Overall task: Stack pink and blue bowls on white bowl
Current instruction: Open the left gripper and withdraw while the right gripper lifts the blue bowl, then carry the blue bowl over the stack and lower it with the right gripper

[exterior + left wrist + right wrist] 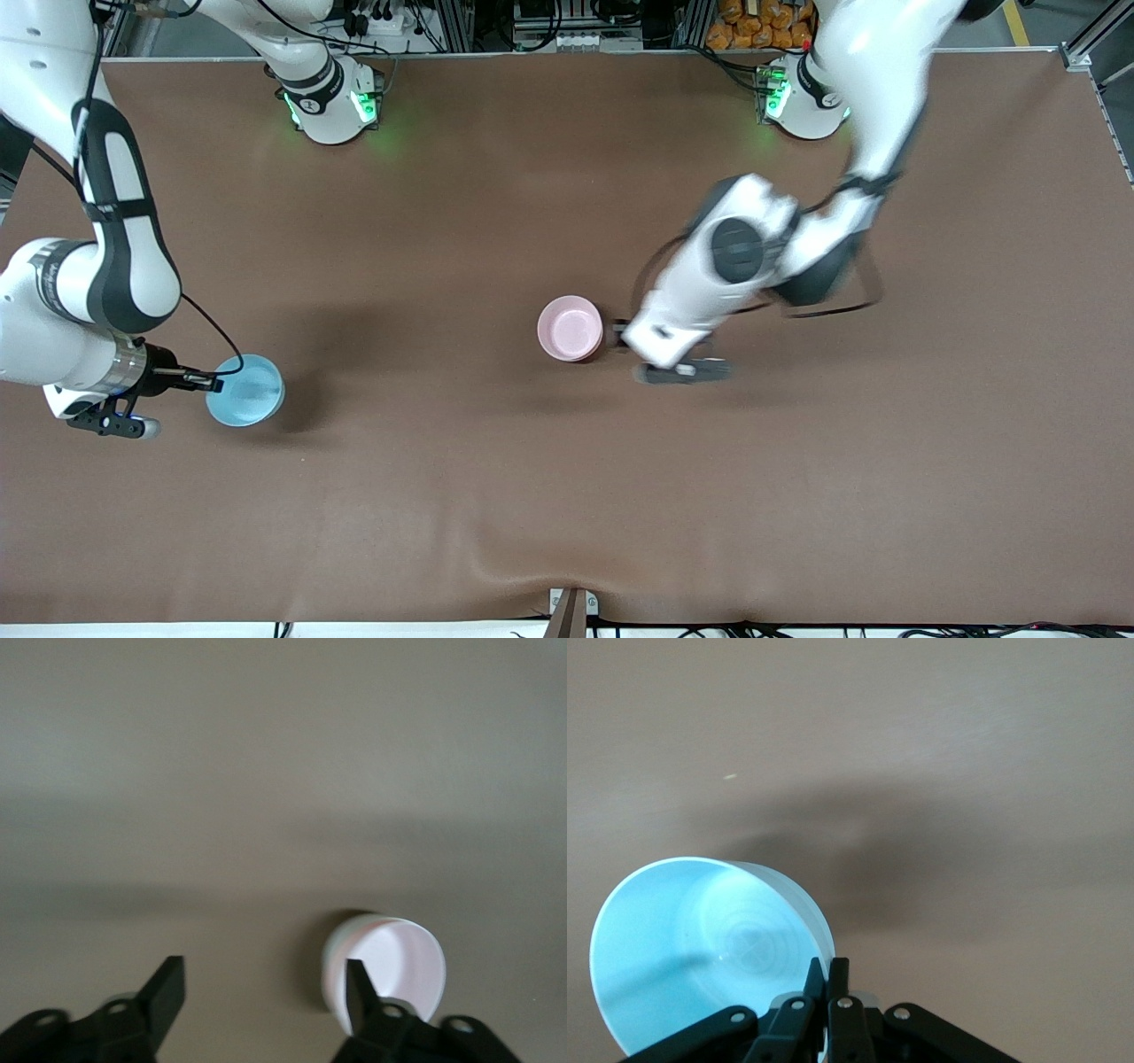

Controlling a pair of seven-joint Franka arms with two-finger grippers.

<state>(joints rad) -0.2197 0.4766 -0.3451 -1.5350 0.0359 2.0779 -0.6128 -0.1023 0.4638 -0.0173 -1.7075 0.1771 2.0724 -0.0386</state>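
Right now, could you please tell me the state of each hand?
Left hand: open, beside the pink bowl.
Right hand: closed on the blue bowl.

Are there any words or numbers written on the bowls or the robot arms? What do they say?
None can be read.
Blue bowl, held by the right gripper: plain, only moulded rings inside, no letters.
Pink bowl, beside the open left gripper: plain, no writing.
Robot arms and brown table: no labels or numbers can be read.
Orange packets at the table's top edge: too small to read.

Pale pink bowl (570, 328), sky-blue bowl (245, 390), plain brown table (567, 496)
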